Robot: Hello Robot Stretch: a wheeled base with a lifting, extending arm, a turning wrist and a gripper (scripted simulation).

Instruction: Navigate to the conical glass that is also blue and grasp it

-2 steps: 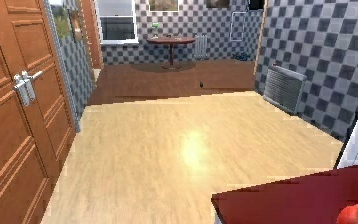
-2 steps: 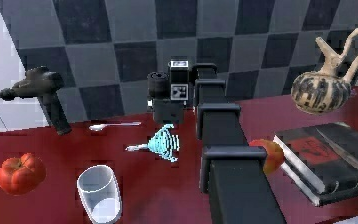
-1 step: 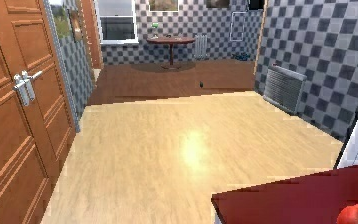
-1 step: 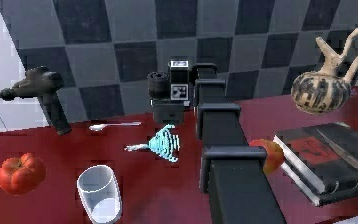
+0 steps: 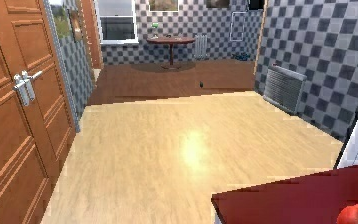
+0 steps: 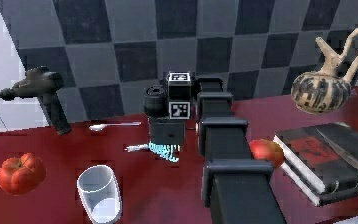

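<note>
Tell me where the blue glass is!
The pale blue conical glass stands on the dark red table at the arm side view's lower left, between the round red fruit and the dark square arm.

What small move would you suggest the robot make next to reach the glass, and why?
Probably draw the arm back a little and shift toward the arm side view's left: the pale blue glass stands lower and left of the gripper on the dark red table, so the reach looks past it.
</note>
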